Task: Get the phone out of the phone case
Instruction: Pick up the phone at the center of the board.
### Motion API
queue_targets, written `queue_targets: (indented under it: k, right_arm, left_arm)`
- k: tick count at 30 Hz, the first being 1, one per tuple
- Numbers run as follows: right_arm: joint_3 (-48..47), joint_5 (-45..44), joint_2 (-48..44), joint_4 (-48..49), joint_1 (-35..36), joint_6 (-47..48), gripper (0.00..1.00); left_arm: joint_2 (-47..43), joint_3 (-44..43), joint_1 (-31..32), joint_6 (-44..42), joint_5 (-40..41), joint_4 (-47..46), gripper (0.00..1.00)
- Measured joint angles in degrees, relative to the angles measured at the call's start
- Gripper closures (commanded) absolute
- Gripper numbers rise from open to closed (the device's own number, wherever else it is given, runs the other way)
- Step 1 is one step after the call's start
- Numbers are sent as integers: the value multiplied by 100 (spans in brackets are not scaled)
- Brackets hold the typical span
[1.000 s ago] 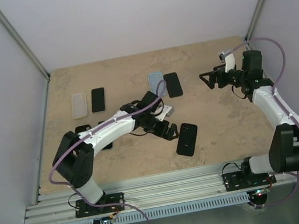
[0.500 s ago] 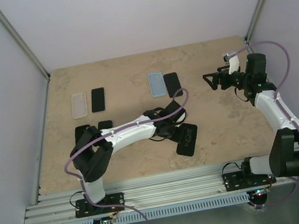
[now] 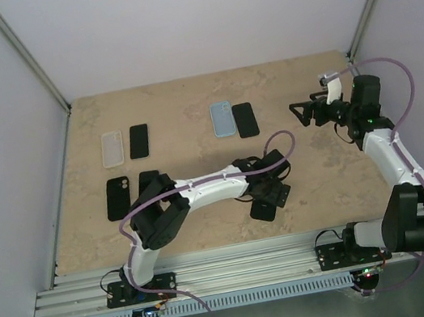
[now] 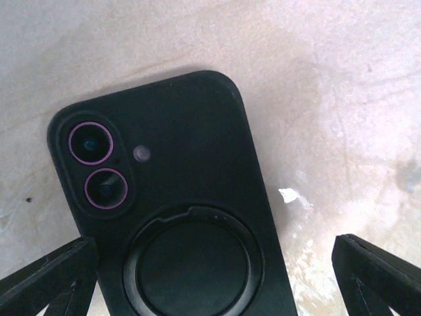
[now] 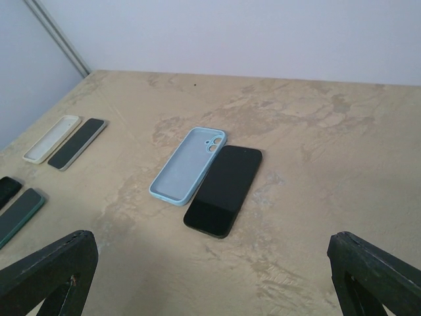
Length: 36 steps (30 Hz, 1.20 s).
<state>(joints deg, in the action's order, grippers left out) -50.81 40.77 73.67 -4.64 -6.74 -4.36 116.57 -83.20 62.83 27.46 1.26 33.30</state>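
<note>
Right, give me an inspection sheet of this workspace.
Surface: beige marbled table.
Job's things: black cased phone, back up, flat near the front edge.
Clutter: white case beside black phone; blue case beside second black phone; dark pair at left.
Grippers: left gripper, jaws open over the cased phone; right gripper, jaws open, raised, empty.
Cables: purple cables along both arms.
Surroundings: white walls, metal posts.

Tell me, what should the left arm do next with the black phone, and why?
Probably lower the left arm's fingers straight down around the black phone case with the round ring. They stand wide open, one on each side of it, not yet gripping, and the camera lenses suggest the phone is inside.
</note>
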Motion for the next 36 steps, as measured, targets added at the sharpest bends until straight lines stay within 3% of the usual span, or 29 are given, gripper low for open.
queue_targets:
  k: [11, 27, 36]
  right_arm:
    - [4, 101, -24, 52, -79, -50, 2]
    - [96, 107, -98, 160, -96, -107, 2]
    - [96, 107, -98, 164, -96, -105, 2]
  left_arm:
    - [413, -498, 278, 111, 695, 350, 0]
    - [562, -457, 369, 236, 1567, 356, 1]
    - [662, -581, 315, 339, 1193, 363, 15]
